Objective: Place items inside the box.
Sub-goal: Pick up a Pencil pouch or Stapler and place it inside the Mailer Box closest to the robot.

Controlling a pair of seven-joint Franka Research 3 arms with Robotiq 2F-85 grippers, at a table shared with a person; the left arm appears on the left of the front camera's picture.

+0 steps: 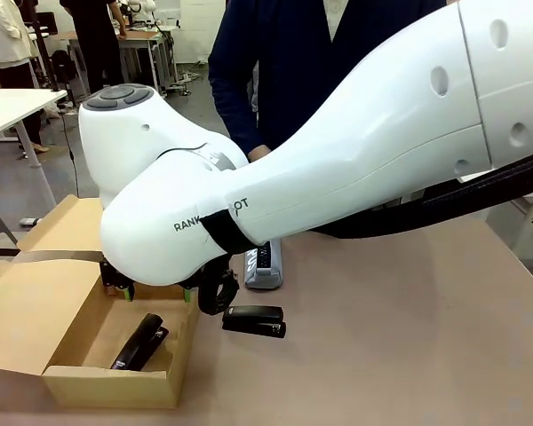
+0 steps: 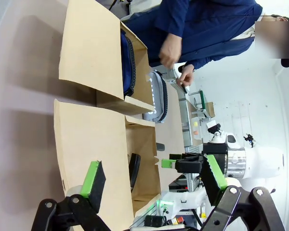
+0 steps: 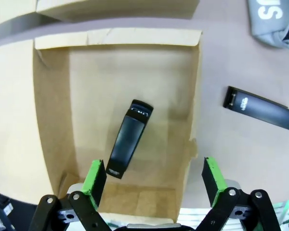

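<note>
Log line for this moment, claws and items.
right claw: open, over box | black stapler: lying in box | second stapler: on table beside box | left claw: open

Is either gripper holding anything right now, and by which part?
Nothing is held. The right gripper hangs open over the black stapler lying free in the shallow brown cardboard box; the left gripper is open and empty too.

A mauve-brown table (image 1: 409, 355) is seen spread across the front view, and a person in a dark navy top (image 1: 284, 53) is placed at its far side. In the left wrist view, a second cardboard box (image 2: 91, 48) is stood open on it. Farther back, a white table (image 1: 9, 102) is set at the left, and a person in black (image 1: 96, 35) is caught standing beyond it.
</note>
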